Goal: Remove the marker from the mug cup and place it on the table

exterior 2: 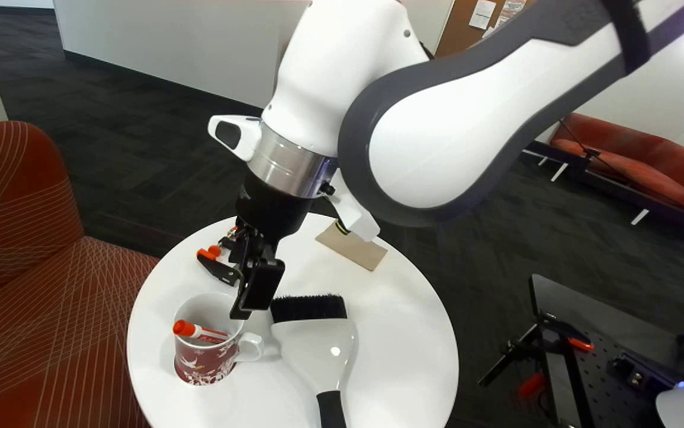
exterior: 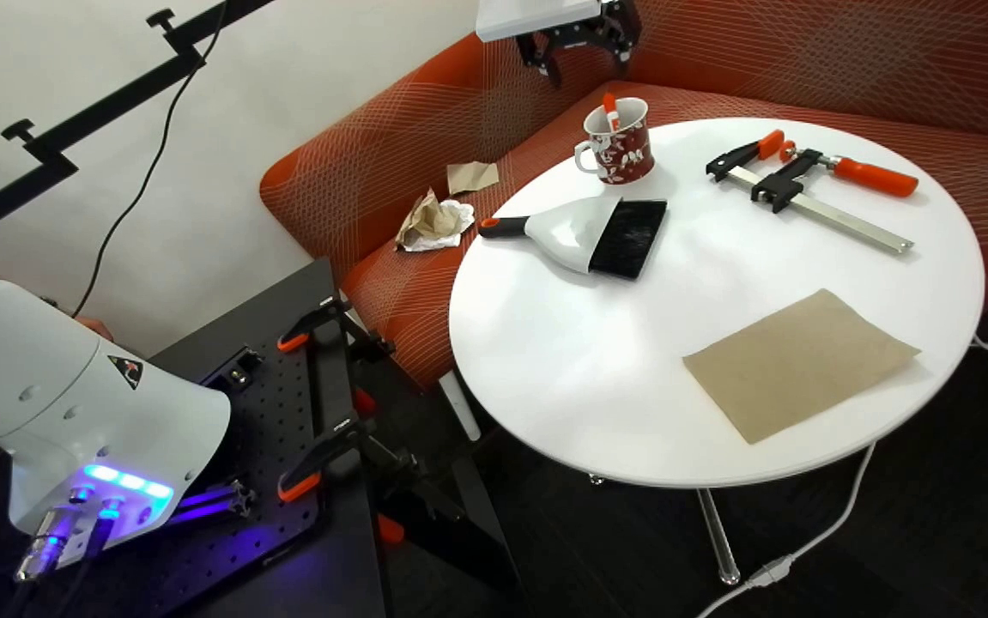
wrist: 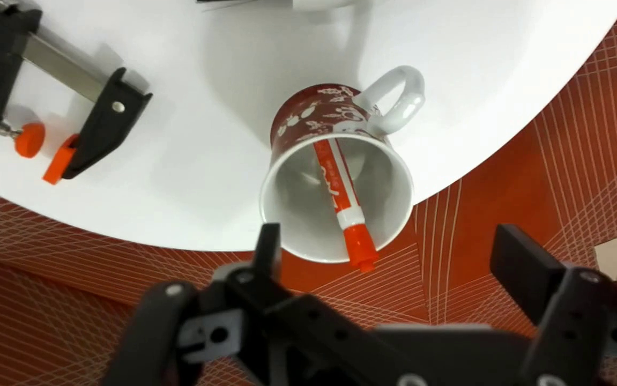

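Marker (wrist: 346, 201), slim cylinder, tilted in glossy mug (wrist: 314, 117), smooth round table (exterior: 575, 360)

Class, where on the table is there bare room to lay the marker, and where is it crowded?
Broadest patch: between the brush, brown paper and table rim. Smaller: between the bristles and the clamp. Crowded: the handle side of the mug, close to the brush, with fingers hanging nearby.
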